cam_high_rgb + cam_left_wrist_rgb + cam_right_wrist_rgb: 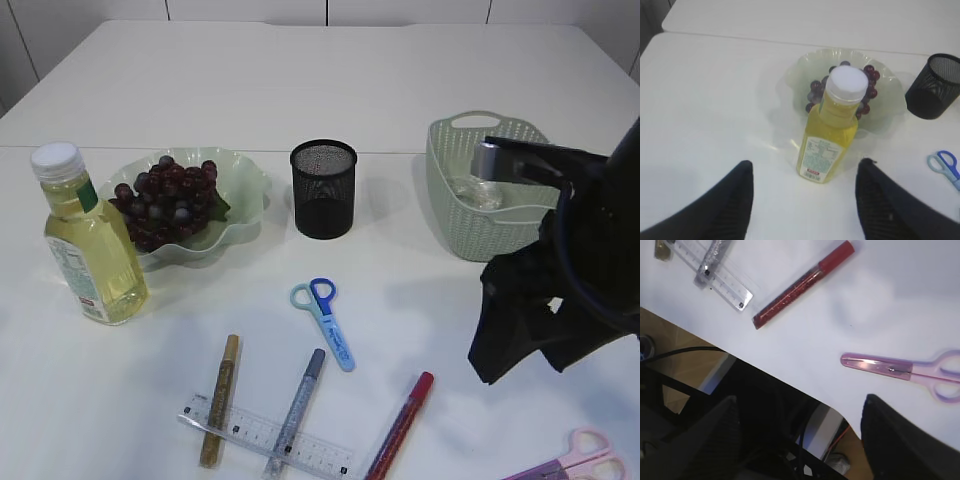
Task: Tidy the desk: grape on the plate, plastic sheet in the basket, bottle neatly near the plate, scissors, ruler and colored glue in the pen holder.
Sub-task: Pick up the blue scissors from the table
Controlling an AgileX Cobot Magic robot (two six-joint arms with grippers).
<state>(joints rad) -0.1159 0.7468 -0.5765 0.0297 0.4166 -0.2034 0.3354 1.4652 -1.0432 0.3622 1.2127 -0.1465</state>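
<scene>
Bright, even overhead light, soft shadows; wrist views slightly blurry, exterior view sharp.

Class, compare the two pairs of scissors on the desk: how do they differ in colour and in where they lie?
Colour: the blue scissors have blue handles and a light blue sheath; the pink scissors are pink throughout.
Place: the blue scissors lie mid-desk, in front of the pen holder; the pink scissors lie at the near right corner, close to the desk edge.
Shared: both lie flat and closed on the desk, outside the pen holder.
</scene>
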